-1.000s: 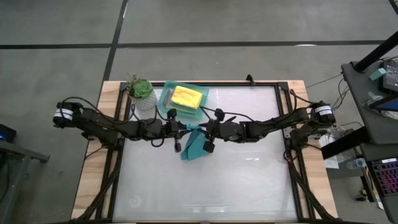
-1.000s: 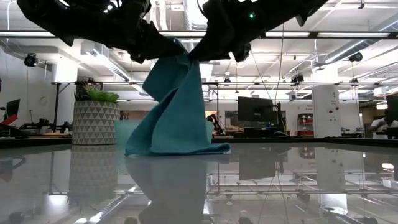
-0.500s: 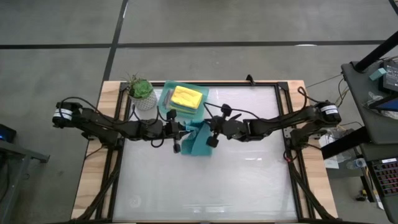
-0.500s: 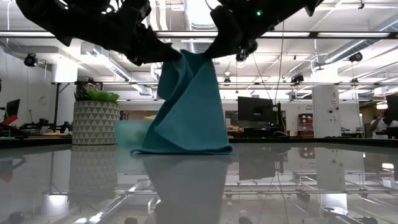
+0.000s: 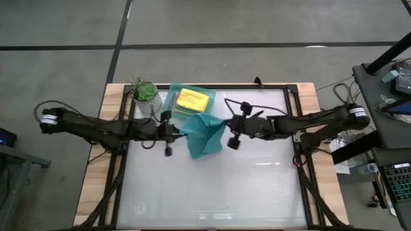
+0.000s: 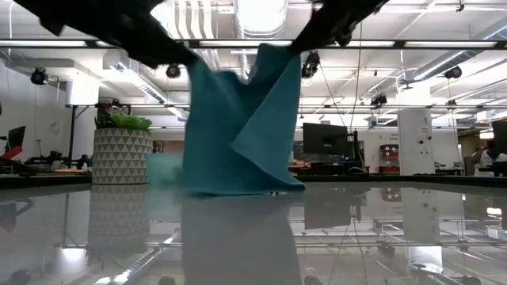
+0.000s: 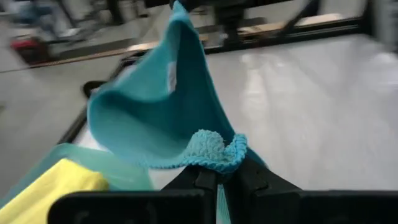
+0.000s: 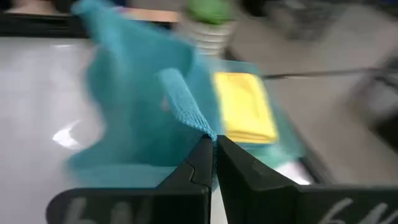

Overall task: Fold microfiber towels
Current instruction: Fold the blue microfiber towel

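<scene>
- Worktop [image 5: 257, 186]: glossy white, lots of bare room below our grippers.
- Teal towel [image 5: 204, 135] hangs stretched between them, bottom edge touching the surface.
- Left gripper [image 5: 180, 126] and right gripper [image 5: 224, 124] each pinch a top corner, so we'd guess it gets laid flat next.

Several towels — one teal towel [image 5: 204, 136], a stack with a yellow towel [image 5: 194, 99] on top — one tray [image 5: 171, 102], one potted plant [image 5: 145, 94].

Teal towel [image 5: 204, 136] soft nubbly cloth; table [image 5: 257, 186] glossy, reflective; tray [image 5: 172, 102] translucent plastic.
</scene>
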### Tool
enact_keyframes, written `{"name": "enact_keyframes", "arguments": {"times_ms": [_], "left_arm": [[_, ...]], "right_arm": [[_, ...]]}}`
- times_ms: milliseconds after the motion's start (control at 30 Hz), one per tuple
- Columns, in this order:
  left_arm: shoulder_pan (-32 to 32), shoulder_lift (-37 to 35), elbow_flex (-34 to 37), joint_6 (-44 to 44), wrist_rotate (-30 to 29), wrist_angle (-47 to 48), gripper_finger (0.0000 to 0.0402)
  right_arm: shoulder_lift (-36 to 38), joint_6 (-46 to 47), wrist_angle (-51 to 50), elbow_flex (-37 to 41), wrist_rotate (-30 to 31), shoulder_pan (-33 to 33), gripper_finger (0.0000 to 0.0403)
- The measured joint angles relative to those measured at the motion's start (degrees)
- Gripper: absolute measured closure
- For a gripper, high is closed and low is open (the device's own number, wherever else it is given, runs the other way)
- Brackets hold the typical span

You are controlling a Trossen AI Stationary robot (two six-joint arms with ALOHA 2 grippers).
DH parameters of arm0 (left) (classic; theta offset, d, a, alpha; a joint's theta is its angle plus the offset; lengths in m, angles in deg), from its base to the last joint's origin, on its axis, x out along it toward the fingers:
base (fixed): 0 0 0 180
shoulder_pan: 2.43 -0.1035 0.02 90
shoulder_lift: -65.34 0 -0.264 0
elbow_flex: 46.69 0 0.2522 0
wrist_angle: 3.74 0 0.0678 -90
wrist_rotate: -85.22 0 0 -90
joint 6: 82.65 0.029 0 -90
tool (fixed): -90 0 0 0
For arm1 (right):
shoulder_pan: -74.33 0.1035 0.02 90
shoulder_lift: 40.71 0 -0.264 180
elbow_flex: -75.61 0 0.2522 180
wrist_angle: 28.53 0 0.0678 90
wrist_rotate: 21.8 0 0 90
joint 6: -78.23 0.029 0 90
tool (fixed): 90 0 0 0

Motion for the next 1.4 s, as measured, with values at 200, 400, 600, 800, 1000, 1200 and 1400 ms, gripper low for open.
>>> {"name": "enact_keyframes", "arguments": {"times_ms": [200,400,600,800,1000,1200,1400], "left_arm": [[-0.20,-11.89,-0.04,4.24,19.64,10.58,0.0401],[-0.39,-17.84,0.40,0.00,25.18,15.88,0.0401],[-0.34,-15.92,3.52,-6.39,29.30,16.59,0.0401],[-1.14,-9.28,8.42,-9.52,23.01,14.85,0.0401],[-1.59,-1.93,9.55,-13.50,21.57,14.62,0.0401],[-1.89,3.84,9.51,-13.63,19.68,14.57,0.0401],[-2.24,6.53,9.44,-13.63,18.72,14.45,0.0401]], "right_arm": [[5.95,-5.44,-3.77,0.56,-23.07,-0.03,0.0394],[6.18,0.83,-5.29,1.71,-26.90,-0.08,0.0394],[0.39,9.13,-2.69,8.41,-27.32,-0.09,0.0394],[-8.24,15.19,6.36,12.37,-26.65,-2.96,0.0394],[-15.81,16.14,7.19,12.37,-26.87,-5.38,0.0392],[-18.14,15.03,6.78,12.15,-26.82,-7.98,0.0347],[-15.54,11.21,6.15,12.04,-26.87,-9.80,0.0281]]}}
